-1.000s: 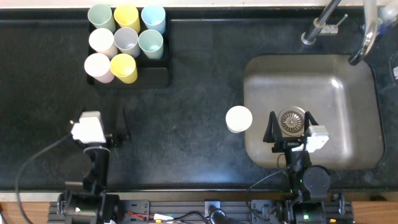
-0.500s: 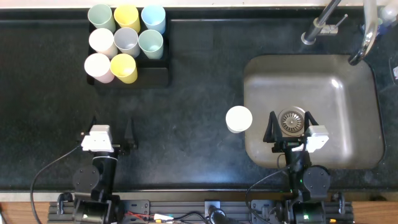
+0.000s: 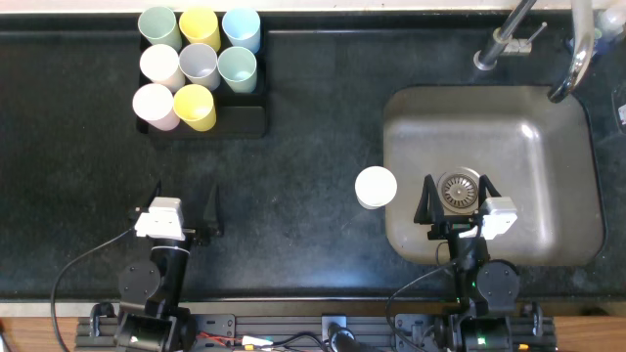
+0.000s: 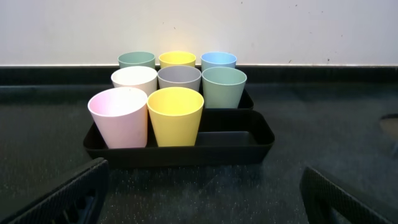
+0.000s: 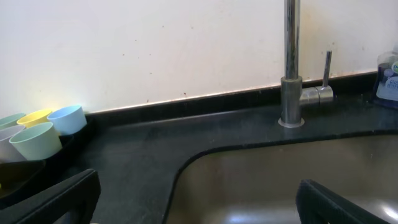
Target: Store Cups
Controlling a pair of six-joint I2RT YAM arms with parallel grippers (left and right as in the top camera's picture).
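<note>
A black tray [image 3: 245,119] at the back left of the counter holds several pastel cups in rows; its front right slot is bare. In the left wrist view the tray [image 4: 249,146] lies straight ahead with a pink cup [image 4: 119,117] and a yellow cup [image 4: 176,116] in front. A lone white cup [image 3: 376,187] stands on the counter beside the sink's left rim. My left gripper [image 3: 186,202] is open and empty near the front edge, well short of the tray. My right gripper [image 3: 457,193] is open and empty over the sink, right of the white cup.
The steel sink [image 3: 548,147] fills the right side, with a drain [image 3: 460,189] under the right gripper and a faucet [image 3: 504,39] behind it. Dark counter [image 3: 293,225] stretches between the tray and the sink. A bottle [image 5: 388,78] stands at the far right.
The left arm has drawn back toward its base and shifted slightly right, its gripper staying open. The right arm and the white cup have not moved.
</note>
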